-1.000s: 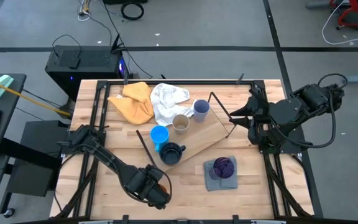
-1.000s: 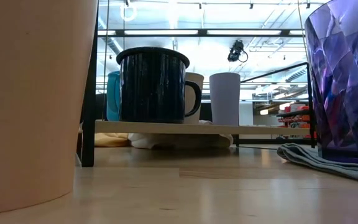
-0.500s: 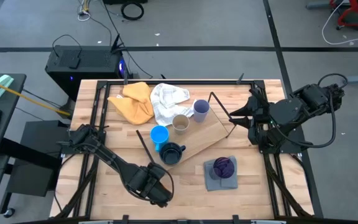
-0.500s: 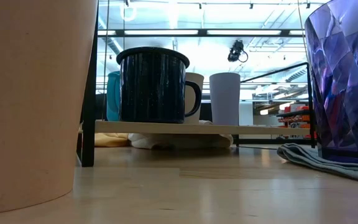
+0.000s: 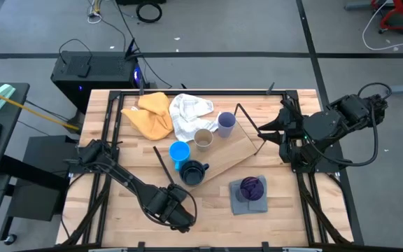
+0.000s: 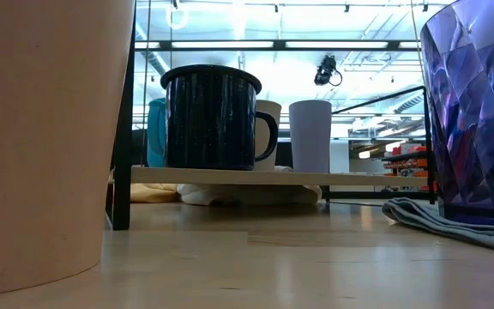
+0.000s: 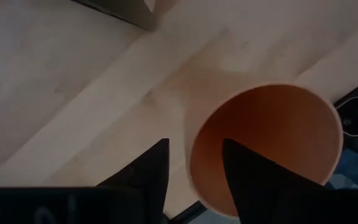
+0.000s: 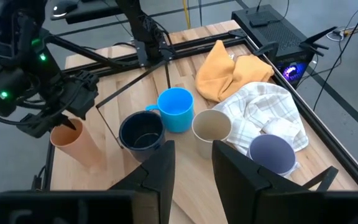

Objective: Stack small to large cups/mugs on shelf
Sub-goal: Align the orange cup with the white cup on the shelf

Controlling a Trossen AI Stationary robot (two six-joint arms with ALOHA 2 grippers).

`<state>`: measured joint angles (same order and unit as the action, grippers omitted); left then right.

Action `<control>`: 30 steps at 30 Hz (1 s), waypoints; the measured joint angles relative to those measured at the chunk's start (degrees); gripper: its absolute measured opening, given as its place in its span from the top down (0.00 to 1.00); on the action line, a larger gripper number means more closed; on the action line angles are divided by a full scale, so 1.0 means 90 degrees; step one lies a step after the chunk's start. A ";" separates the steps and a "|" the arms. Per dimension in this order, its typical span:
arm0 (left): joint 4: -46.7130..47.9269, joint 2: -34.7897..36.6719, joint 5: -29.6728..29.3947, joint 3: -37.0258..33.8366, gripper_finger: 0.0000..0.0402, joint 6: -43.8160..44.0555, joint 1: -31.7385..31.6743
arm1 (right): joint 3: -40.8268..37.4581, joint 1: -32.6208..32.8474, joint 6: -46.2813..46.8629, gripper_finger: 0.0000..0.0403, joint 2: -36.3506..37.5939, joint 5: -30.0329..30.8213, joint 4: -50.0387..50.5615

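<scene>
One finger of the left gripper (image 7: 194,171) is at the mouth of the orange cup (image 7: 263,149), not yet pinching its wall.

The shelf (image 5: 231,157), a light-wood board in a thin black wire frame, carries four upright cups: lavender (image 5: 226,122) farthest, then beige (image 5: 203,138), bright blue (image 5: 179,152) and dark navy (image 5: 193,172) nearest. The orange cup (image 8: 73,142) is stood on the table's near left, the purple cup (image 5: 252,187) near right.
</scene>
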<state>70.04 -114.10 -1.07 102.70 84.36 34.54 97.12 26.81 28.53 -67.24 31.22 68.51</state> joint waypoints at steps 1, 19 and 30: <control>-0.0074 0.0000 0.0047 -0.0053 0.61 -0.0014 0.0002 | 0.0000 0.0000 0.0000 0.72 0.0000 0.0000 0.0000; -0.0141 -0.0033 -0.0045 -0.0108 0.67 -0.0395 -0.0046 | 0.0000 -0.0005 -0.0010 0.72 0.0000 0.0002 -0.0002; -0.0131 -0.0046 0.0118 -0.0110 0.97 -0.1117 -0.0066 | 0.0000 -0.0005 -0.0018 0.72 0.0000 0.0002 -0.0002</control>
<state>68.85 -114.52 0.00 101.71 74.31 33.95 97.12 26.76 28.37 -67.24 31.24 68.49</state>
